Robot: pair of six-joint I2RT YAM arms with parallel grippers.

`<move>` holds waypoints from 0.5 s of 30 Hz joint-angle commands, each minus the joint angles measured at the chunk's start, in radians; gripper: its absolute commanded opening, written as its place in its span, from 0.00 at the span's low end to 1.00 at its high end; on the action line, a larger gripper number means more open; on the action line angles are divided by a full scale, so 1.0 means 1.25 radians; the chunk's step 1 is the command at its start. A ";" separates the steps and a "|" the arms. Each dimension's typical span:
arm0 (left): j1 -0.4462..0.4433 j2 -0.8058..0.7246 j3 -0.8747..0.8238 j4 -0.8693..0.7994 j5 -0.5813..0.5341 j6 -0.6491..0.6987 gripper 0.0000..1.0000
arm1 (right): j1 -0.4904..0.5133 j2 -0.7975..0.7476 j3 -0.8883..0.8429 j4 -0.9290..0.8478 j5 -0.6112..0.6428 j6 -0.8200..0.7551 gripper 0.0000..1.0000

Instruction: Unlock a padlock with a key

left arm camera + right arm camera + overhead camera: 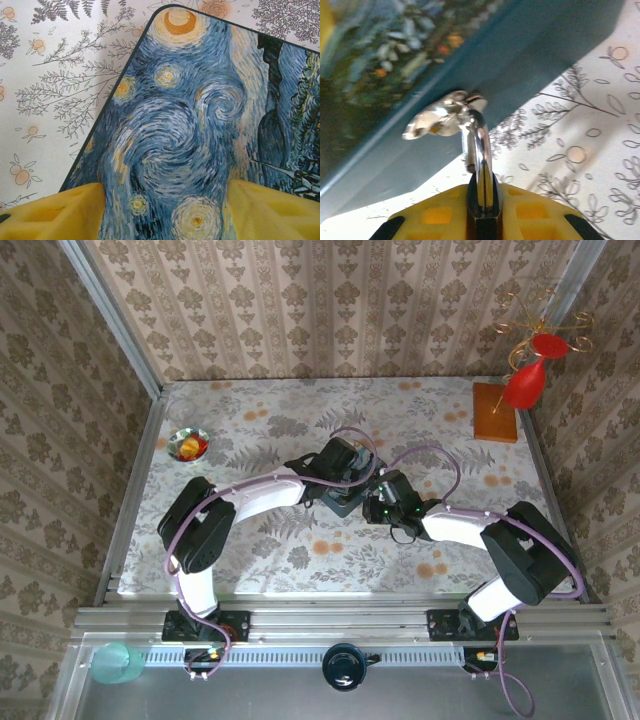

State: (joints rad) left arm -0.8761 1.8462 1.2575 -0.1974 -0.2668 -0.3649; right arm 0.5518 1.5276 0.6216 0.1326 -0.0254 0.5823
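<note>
Top: left gripper [345, 488] & right gripper [370, 502] meet at blue tin [340, 508], mid-table.
L wrist: jaws wide apart over tin lid.
R wrist: clamped on padlock [481, 145] at tin's clasp [440, 119].
Step prob. working lock off clasp; shackle already open.

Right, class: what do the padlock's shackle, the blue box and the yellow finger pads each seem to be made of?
Shackle: polished metal, mirror-bright with sharp highlights.
Blue box: probably printed tin; smooth painted lid, thin rounded rim.
Finger pads: likely soft rubber or foam, matt yellow with moulded recesses.
</note>
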 commanded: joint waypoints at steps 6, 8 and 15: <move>0.009 0.015 -0.053 -0.038 -0.009 -0.011 0.67 | -0.039 0.008 -0.037 0.081 -0.089 -0.081 0.21; 0.009 0.014 -0.057 -0.033 -0.005 -0.015 0.66 | -0.039 0.015 -0.035 0.095 -0.105 -0.090 0.19; 0.009 0.021 -0.062 -0.035 -0.007 -0.021 0.66 | -0.051 0.000 -0.042 0.089 -0.080 -0.091 0.21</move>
State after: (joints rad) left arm -0.8757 1.8393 1.2251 -0.1452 -0.2749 -0.3664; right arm 0.4999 1.5383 0.5865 0.2142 -0.1211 0.4915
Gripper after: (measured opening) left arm 0.663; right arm 0.207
